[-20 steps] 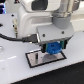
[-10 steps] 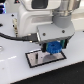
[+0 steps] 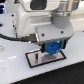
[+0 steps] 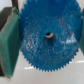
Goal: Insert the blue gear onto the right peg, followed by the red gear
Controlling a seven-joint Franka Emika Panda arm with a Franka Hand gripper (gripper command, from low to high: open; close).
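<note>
From my seat the gripper (image 3: 51, 48) has its jaws clamped on the blue gear (image 4: 47, 36), hanging right over the black-framed plate (image 3: 34, 60) on the white surface (image 3: 15, 67); can't make out the peg or the red gear

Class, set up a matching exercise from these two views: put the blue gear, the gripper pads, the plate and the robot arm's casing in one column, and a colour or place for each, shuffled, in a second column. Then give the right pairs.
Column 1
1. blue gear
2. gripper pads
3. plate
4. arm casing

Column 2
A. white, above the scene
B. pale with a black frame, lying on the table
C. held between the jaws, toothed rim
D. green, pressed against the gear's edge

Pairs: 1-C, 2-D, 3-B, 4-A
</note>
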